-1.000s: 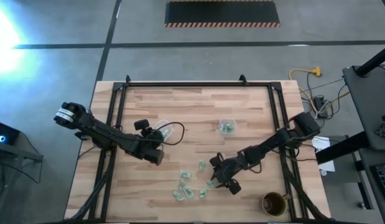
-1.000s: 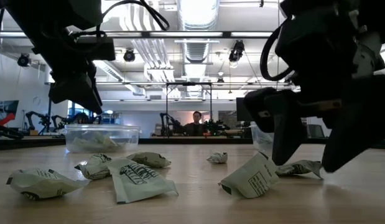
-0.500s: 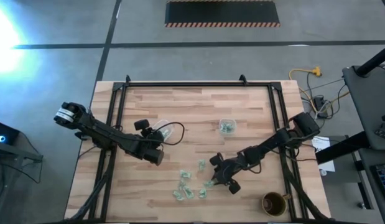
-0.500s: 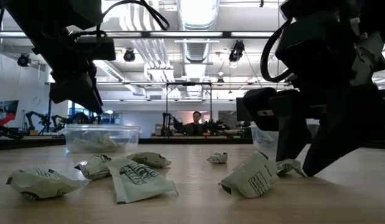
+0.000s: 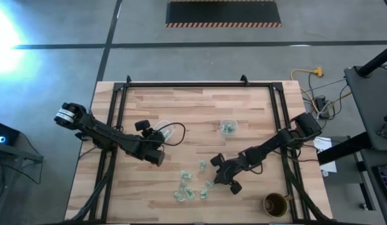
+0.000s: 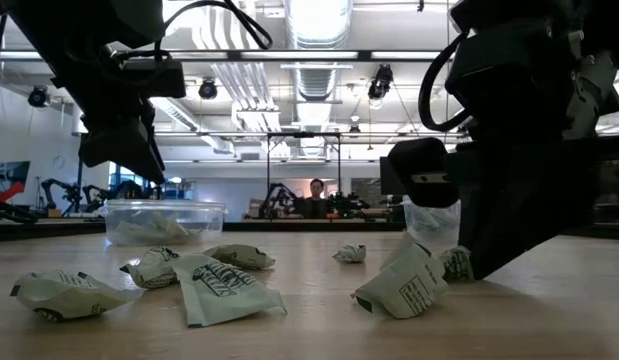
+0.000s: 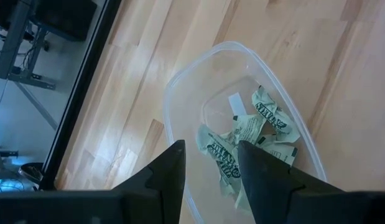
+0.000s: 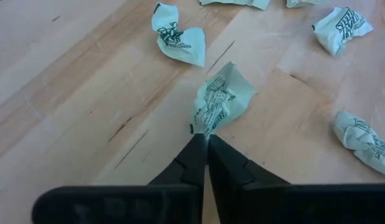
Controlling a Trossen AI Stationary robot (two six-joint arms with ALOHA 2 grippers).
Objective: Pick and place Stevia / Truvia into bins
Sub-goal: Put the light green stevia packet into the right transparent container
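On a pale wooden counter [image 5: 199,109], the right claw [image 8: 206,144] pinches the corner of a crumpled green-and-white sweetener packet [image 8: 219,104] between fingers closed tight on the paper, the packet lying low against the wood. In the high view that claw [image 5: 213,182] sits at the right edge of a loose scatter of packets [image 5: 188,187] in the near middle of the counter; the low view shows the held packet [image 6: 455,263] just beside a tilted one [image 6: 401,284], with more packets [image 6: 225,287] strewn to the side. The left claw [image 7: 209,167] hangs over the larger clear bin [image 7: 180,106], its fingers a little apart and gripping nothing, with several packets [image 7: 257,134] heaped inside the tub. From above, that bin [image 5: 167,130] lies left of centre, partly under the left arm, while the smaller clear bin [image 5: 228,127] stands well apart to its right and also holds a few packets. A round brown cup [image 5: 274,204] sits near the counter's front right corner. Beyond the counter, a person [image 6: 316,197] is seated far back in the room.
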